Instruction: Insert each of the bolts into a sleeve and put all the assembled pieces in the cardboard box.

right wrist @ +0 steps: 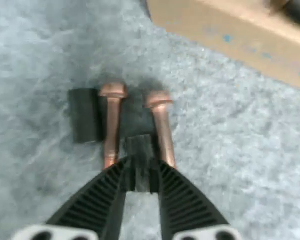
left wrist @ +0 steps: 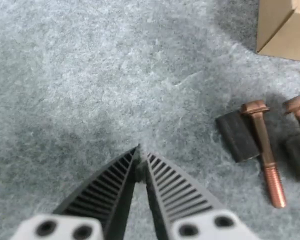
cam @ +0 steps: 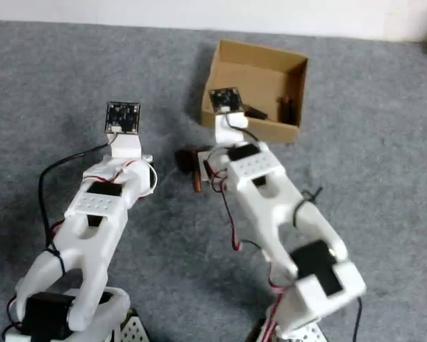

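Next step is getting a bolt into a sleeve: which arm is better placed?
Right. The right end effector is shut and empty above the sleeve between the two bolts; the left end effector is shut over bare carpet, beside the parts.

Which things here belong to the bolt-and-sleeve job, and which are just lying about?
Job:
bolt
second bolt
sleeve
second sleeve, lying between the bolts
box
dark piece inside the box

Not part of it:
grey carpet
white wall
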